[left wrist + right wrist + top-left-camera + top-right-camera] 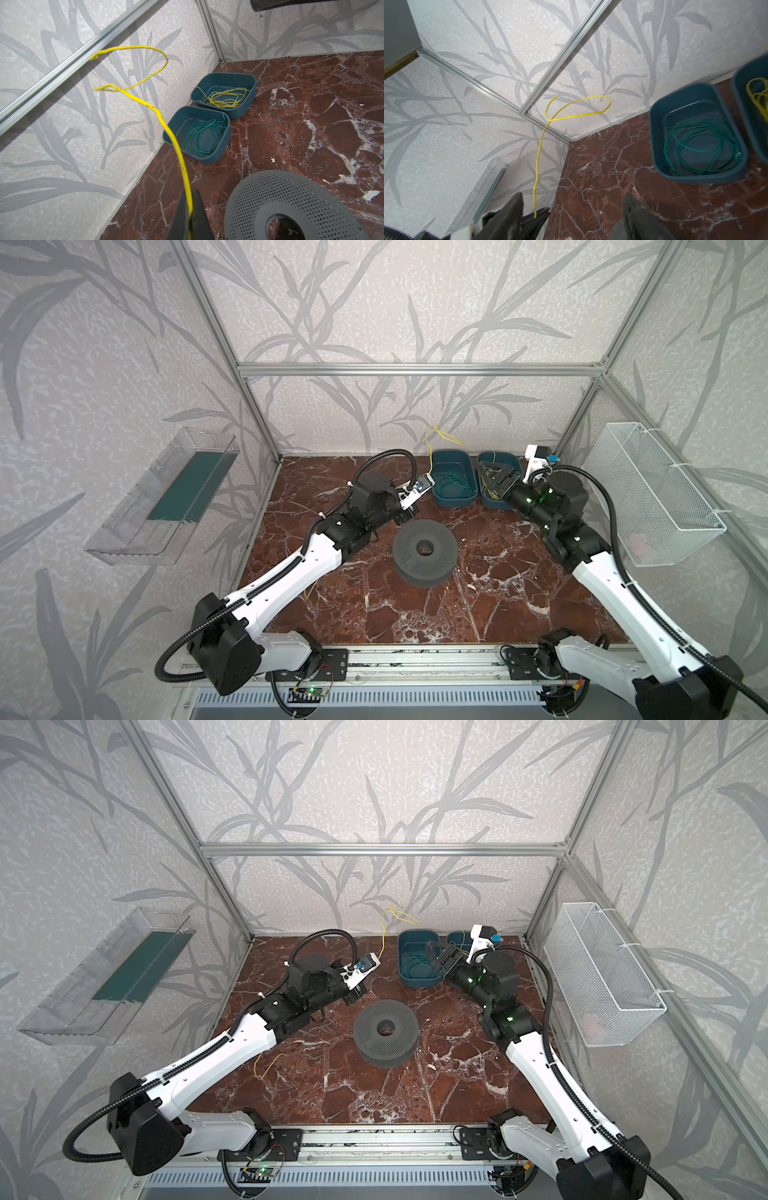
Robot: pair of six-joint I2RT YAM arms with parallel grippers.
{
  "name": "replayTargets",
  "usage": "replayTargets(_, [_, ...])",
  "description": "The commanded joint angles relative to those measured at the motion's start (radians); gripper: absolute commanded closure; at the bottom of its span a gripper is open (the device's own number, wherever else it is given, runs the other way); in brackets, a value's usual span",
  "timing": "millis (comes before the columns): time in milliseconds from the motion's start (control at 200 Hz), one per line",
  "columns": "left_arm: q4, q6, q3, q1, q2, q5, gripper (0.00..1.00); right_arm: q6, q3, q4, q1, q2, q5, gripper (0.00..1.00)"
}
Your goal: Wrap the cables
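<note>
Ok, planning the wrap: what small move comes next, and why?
Probably carry the right hand towards the wire's free end: the left hand is shut on the thin yellow wire, whose free end curls in the air, while the right hand is open.

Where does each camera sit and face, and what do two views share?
Both top views: high in front, looking down on the red marble tabletop; left arm and right arm show.
Left wrist: on the left arm, facing the back wall; shut left gripper pinches a thin yellow wire.
Right wrist: on the right arm, facing the back-left corner; open right gripper shows.
Wrist views share: that wire and the teal plastic bin of green wire.
</note>
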Motion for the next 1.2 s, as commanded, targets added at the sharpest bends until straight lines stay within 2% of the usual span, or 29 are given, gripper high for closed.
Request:
replayTargets(0, [-0.06, 0.029, 0.006, -0.006, -0.046, 0.047, 1.0, -0.244, 0.163, -0.147, -0.037, 0.068, -0.068, 0.26])
replayTargets(135, [-0.149, 0.031, 0.026, -0.013, -0.058, 0.052, 1.0, -0.478, 0.321, -0.276, -0.005, 0.148, -0.149, 0.34])
replayTargets(205, [-0.162, 0.029, 0.02, -0.014, -0.068, 0.05, 1.0, -0.596, 0.382, -0.35, 0.057, 0.17, -0.044, 0.37])
replayTargets(325, [-0.173, 0.026, 0.014, -0.017, -0.078, 0.049, 1.0, -0.784, 0.478, -0.439, 0.159, 0.228, 0.06, 0.45])
replayTargets(460, [-0.182, 0.026, 0.016, -0.021, -0.085, 0.05, 1.0, -0.967, 0.543, -0.473, 0.303, 0.302, 0.269, 0.45])
replayTargets(615, [-0.199, 0.029, 0.022, -0.026, -0.088, 0.051, 1.0, -1.012, 0.615, -0.492, 0.338, 0.397, 0.368, 0.46])
replayTargets(895, [-0.216, 0.034, 0.019, -0.032, -0.105, 0.053, 1.0, -1.057, 0.657, -0.442, 0.338, 0.501, 0.479, 0.55])
replayTargets(1194, [-0.231, 0.043, 0.007, -0.033, -0.122, 0.038, 1.0, -1.047, 0.682, -0.442, 0.322, 0.549, 0.553, 0.96])
